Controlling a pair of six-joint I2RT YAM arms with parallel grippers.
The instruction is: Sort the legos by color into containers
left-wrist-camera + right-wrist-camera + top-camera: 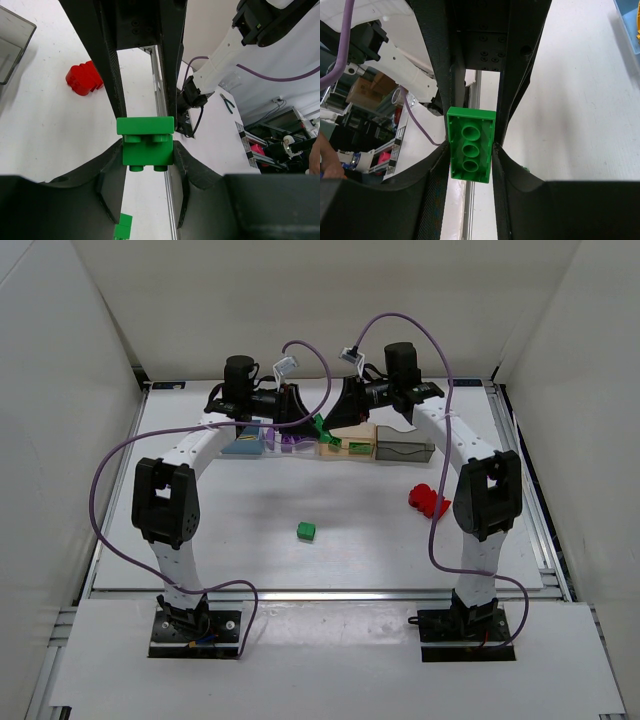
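holding a green cluster (145, 145) in my left gripper (145, 156), both fingers pinched against its sides, its studs pointing down in the wrist view. my right gripper (471, 152) is clamped the same way on a green brick (470, 132), whose hollow underside faces that camera. from above, the two grippers meet at the far side of the table (250, 520), over the row of boxes: blue box (243, 446) on the left, then clear box (283, 444) with purple inside, orange box (335, 449), and grey box (405, 451) on the right. a green bit (355, 445) sits at the orange box; i cannot tell whether it lies inside. a loose green lego (307, 531) lies near the middle of the table, well apart from the boxes. the red lego (428, 500) lies on the right, just nearer than the grey box and beside my right arm.
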